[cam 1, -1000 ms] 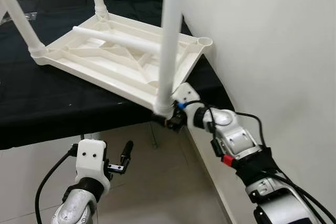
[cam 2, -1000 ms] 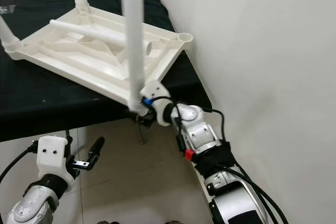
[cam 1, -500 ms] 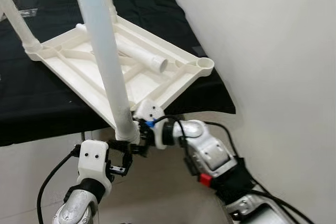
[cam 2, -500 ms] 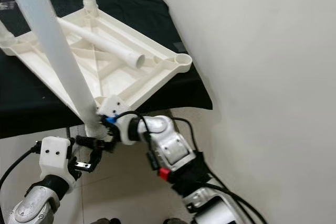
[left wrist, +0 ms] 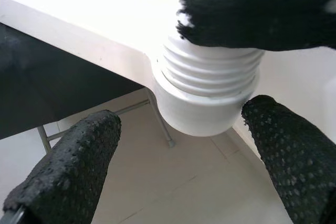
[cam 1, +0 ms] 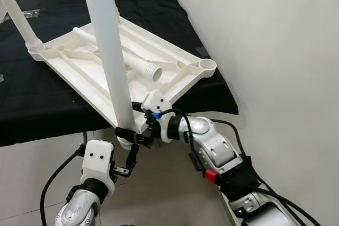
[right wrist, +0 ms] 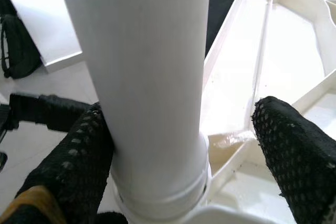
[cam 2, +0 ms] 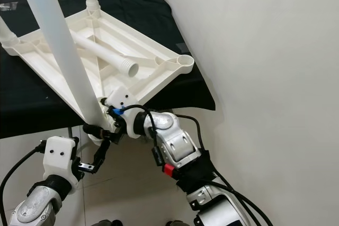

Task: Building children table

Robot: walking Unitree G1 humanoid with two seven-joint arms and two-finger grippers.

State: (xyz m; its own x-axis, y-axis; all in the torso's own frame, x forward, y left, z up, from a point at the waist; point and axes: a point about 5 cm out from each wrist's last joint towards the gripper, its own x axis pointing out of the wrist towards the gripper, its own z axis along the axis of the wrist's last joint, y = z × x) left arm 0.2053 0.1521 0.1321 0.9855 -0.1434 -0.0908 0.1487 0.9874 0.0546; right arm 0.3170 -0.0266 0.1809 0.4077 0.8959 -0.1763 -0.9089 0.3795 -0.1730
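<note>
White plastic tabletop (cam 1: 132, 72): upside down on the black bench (cam 1: 47, 104), near corner hanging past the bench edge; ribbed underside faces up.
Handling: judged light, stiff and smooth, so it may slide on the cloth; its ribs and rim offer the surest hold.
Near leg (cam 1: 108, 51): a long tube rising from the overhanging corner, its threaded end (left wrist: 207, 93) going into the corner socket from above.
Grip advice: take the leg low by the socket; higher up it would likely lever the tabletop.
Loose leg (cam 1: 124, 59): lies in the tabletop's ribbed hollow, threaded end toward the wall; nothing else in there.
Empty socket (cam 1: 206, 66): the far right corner, nothing fitted.
Right gripper (right wrist: 178, 145): fingers spread either side of the near leg's base, one pad touching it, not pinching.
Left gripper (left wrist: 181, 150): below the corner, fingers apart astride the socket, not touching.
</note>
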